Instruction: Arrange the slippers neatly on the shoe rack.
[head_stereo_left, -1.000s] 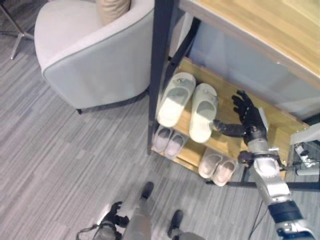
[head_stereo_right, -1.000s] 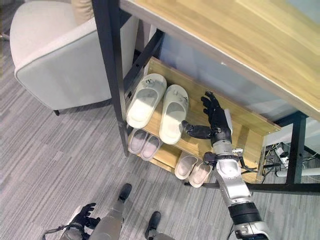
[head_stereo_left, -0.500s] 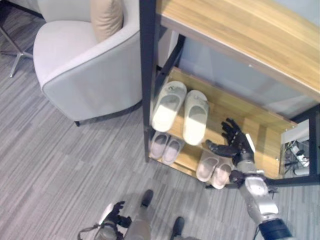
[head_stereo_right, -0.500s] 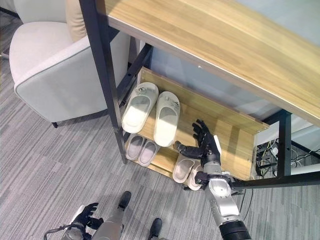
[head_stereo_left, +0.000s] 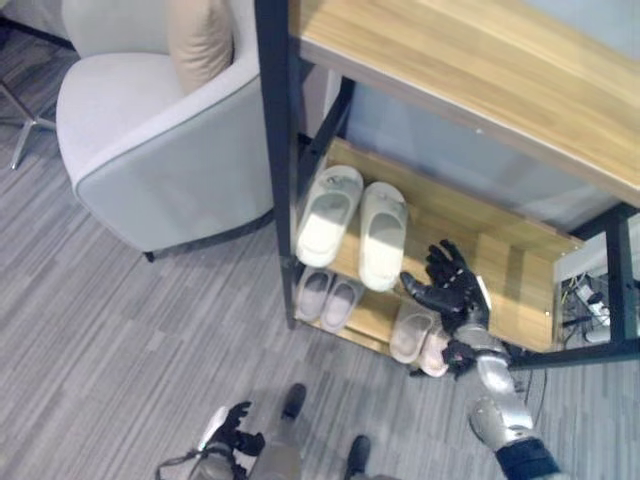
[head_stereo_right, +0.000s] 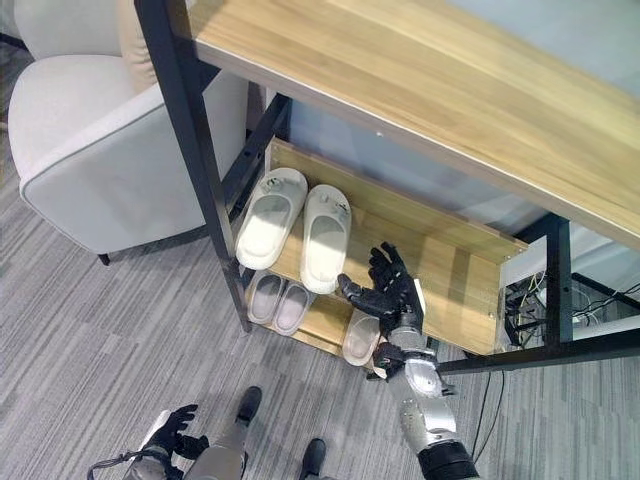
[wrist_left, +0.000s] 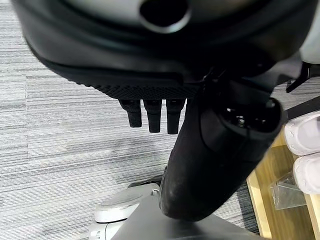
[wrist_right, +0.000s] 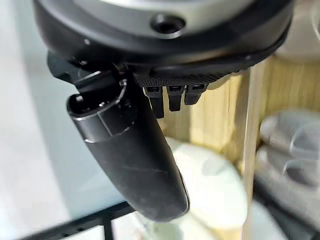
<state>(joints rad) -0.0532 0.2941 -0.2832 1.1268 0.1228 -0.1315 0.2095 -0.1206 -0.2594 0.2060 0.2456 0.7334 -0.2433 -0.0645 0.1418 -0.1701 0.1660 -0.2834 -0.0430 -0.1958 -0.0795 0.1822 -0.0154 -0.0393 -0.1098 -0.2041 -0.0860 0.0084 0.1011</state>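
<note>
Hanging with fingers spread wide and holding nothing, the right hand (head_stereo_left: 447, 285) sits just right of the cream slippers (head_stereo_left: 355, 222), which point far into the shoe rack (head_stereo_left: 520, 275).

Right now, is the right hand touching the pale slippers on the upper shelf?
Apart. In the left eye view, bare shelf wood separates the open right hand from the nearer pale slipper.

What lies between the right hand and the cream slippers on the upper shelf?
Only bare shelf wood separates the right hand from the cream slippers, seen in both eye views.
</note>
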